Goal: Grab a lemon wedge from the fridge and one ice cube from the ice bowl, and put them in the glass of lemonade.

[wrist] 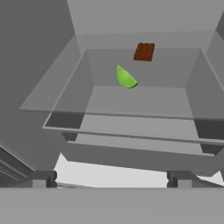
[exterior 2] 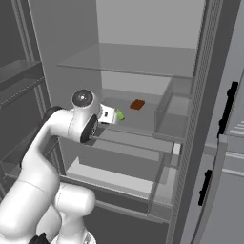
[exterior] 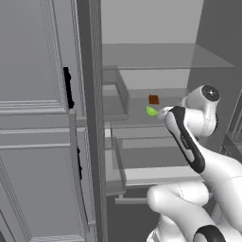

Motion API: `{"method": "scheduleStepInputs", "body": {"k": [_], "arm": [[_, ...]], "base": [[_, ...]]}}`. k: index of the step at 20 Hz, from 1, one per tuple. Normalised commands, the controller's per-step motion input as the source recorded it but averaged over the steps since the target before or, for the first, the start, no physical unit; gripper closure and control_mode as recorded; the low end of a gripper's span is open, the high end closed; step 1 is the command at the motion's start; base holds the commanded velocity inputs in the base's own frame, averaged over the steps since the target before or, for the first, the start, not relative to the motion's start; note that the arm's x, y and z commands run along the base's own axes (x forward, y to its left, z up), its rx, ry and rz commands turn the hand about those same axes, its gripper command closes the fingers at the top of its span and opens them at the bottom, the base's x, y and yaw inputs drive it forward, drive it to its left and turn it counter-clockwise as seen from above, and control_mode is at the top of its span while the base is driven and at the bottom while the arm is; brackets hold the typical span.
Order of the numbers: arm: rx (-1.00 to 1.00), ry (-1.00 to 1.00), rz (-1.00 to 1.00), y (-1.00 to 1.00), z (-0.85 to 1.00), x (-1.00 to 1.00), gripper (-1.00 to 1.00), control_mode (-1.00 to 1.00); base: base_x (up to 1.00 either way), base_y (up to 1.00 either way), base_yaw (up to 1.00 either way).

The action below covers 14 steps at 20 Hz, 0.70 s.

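The lemon wedge (wrist: 126, 78) lay on a middle shelf (wrist: 144, 103) inside the open fridge (exterior: 156, 56), lying free, with a small brown block (wrist: 144, 51) behind it, nearer the back wall and well apart from it. In the hand view the wedge sat ahead of the pincer (wrist: 111, 178), a little right of centre and not yet between the fingertips (wrist: 43, 178), which stood wide apart and held nothing.

The step in hand looked like the reach for the wedge. To do it well, the pincer would have needed to go in above the shelf's front lip, line its gap on the wedge rather than the block, and come down low enough for the tips to straddle so small a piece. A late, gentle closing seemed wise, since a nudge from one finger could slide the wedge toward the back.
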Motion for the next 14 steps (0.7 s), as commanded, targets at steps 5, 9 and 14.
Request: {"method": "scheduleStepInputs", "body": {"k": [5,9,14], "arm": [[0.00,0.00,0.06,-0.07,-0.14,0.40,-1.00,-1.00],[0.00,0.01,0.03,-0.04,-0.15,0.39,-1.00,-1.00],[-0.03,0.03,0.02,-0.07,-0.22,0.43,-1.00,-1.00]], "base": [[0.00,0.00,0.00],[0.00,0.00,0.00],[0.00,0.00,0.00]]}}
